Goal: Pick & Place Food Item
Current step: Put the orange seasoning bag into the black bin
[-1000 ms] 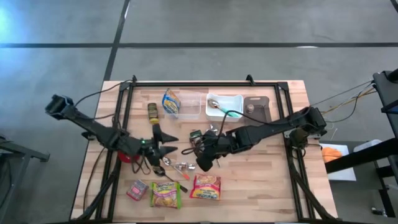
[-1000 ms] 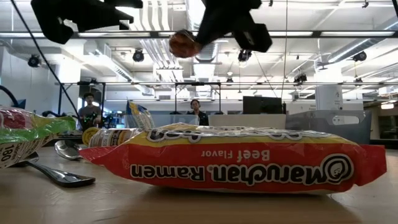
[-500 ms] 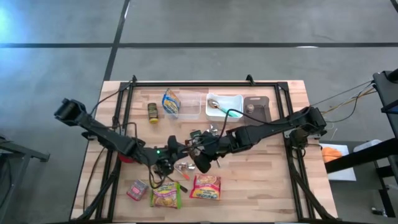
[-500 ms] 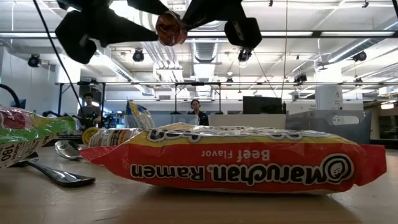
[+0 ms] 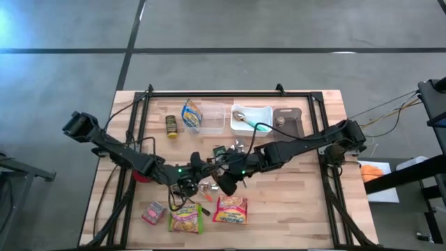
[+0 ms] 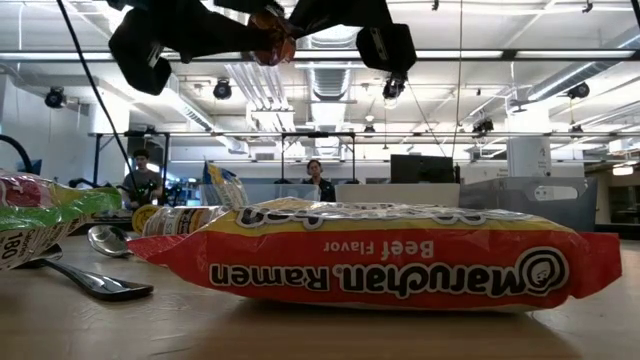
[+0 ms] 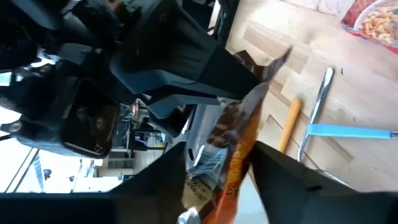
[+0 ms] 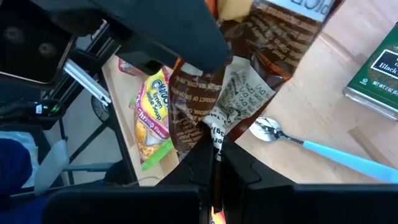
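Note:
A brown and orange snack packet (image 7: 235, 134) hangs in the air over the table's middle, between my two grippers. My right gripper (image 8: 212, 163) reaches in from the table's right and is shut on it. My left gripper (image 7: 221, 186) has come in from the left, and its two fingers stand on either side of the same packet (image 8: 205, 93). In the high view the two grippers (image 5: 201, 171) (image 5: 223, 176) meet nose to nose. The low view shows the packet (image 6: 272, 22) high above the table. My left gripper has the packet's lower part (image 7: 214, 171) between its two fingers (image 7: 280, 180), and the packet fills the gap. The fingers come nearly level from the table's left. The packet is clear of the table. My right gripper pinches the packet's crimped end (image 8: 216, 137) between its two fingers. They slant down from the table's right. The rest of the packet stretches away from the fingers toward my left gripper, lifted clear.
Below lie ramen packs (image 5: 231, 209) (image 5: 186, 218), a small pink pack (image 5: 153, 211), spoons and a blue-handled utensil (image 8: 323, 149). A jar (image 5: 171, 126), a clear bin with a chip bag (image 5: 191, 115) and a white bin (image 5: 261, 111) stand at the far side. The beef ramen (image 6: 380, 265) fills the low view.
My left gripper has moved toward the table's right and slightly down, rolling as it went, and its fingers have come around the packet that my right gripper holds. My right gripper stayed in place and tipped a little; the packet has risen in the low view.

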Controlling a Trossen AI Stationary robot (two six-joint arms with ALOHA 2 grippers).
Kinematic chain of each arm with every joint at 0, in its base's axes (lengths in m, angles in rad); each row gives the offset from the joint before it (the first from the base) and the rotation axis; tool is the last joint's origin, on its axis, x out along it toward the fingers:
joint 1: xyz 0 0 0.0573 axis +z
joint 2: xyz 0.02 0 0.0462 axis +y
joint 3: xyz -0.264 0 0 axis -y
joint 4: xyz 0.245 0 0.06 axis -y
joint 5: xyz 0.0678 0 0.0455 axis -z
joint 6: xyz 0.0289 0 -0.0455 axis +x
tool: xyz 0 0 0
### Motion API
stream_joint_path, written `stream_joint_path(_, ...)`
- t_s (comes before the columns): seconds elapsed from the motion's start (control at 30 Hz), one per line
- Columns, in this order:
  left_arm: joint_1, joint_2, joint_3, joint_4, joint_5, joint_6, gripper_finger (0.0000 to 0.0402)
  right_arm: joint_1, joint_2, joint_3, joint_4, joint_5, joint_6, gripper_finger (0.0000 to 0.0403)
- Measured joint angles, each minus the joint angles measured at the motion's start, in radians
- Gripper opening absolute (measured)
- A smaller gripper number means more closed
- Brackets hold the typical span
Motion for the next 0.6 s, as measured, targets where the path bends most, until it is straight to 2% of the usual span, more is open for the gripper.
stream_joint_path(0.3, 0.000, 0.000, 0.000, -0.012, 0.000, -0.012, 0.0024, 0.000, 0.000, 0.000, 0.000, -0.001, -0.011, 0.0008)
stream_joint_path(0.37, 0.000, 0.000, 0.000, -0.012, 0.000, -0.012, 0.0012, 0.000, 0.000, 0.000, 0.001, -0.001, -0.023, 0.0008)
stream_joint_path(0.6, 0.000, -0.002, 0.000, -0.022, -0.049, -0.012, 0.0012, 0.003, 0.000, 0.000, 0.004, 0.001, -0.074, 0.0008)
